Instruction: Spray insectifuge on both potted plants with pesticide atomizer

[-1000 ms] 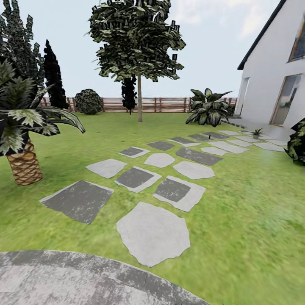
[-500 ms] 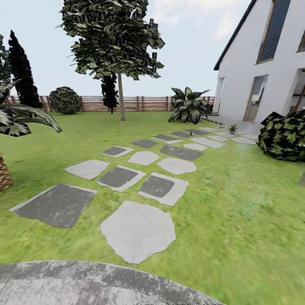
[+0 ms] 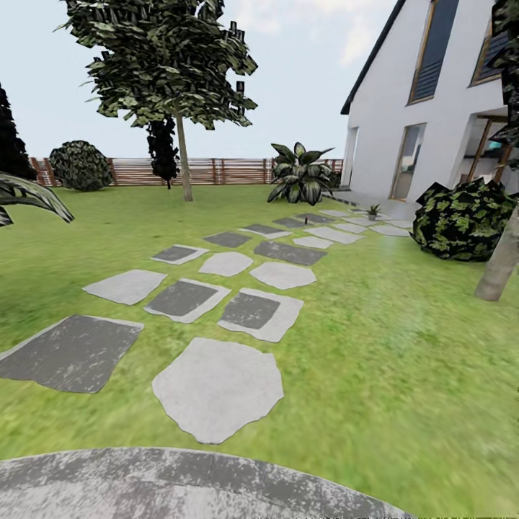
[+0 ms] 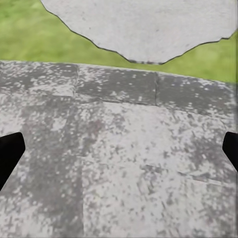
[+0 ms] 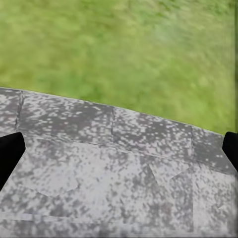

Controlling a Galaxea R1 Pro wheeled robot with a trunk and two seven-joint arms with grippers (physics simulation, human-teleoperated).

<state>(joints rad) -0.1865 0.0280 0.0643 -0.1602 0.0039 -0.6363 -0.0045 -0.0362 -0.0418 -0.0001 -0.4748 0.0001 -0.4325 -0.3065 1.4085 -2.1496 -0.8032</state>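
I am looking across the garden lawn (image 3: 404,346) with grey stepping stones (image 3: 216,386) leading toward a white house. One small potted plant (image 3: 373,212), a low green rosette, sits far off on the stones by the house door. The second potted plant is out of view. A tiny dark upright object (image 3: 306,218) stands on a far stone, too small to identify. My left gripper (image 4: 119,153) hangs open over the round grey patio (image 4: 124,163), nothing between its black fingertips (image 4: 10,151). My right gripper (image 5: 119,153) is open too, above the patio edge (image 5: 99,163).
A round dark bush (image 3: 461,220) and a leaning trunk (image 3: 497,267) stand at the right. A tall tree (image 3: 184,169), a big broad-leaved plant (image 3: 299,174) and the slatted fence (image 3: 223,171) lie ahead. A palm frond (image 3: 29,194) pokes in at the left.
The camera has swung to the right: the palm slid out at the left, while the dark bush, a trunk and more of the house came in at the right.
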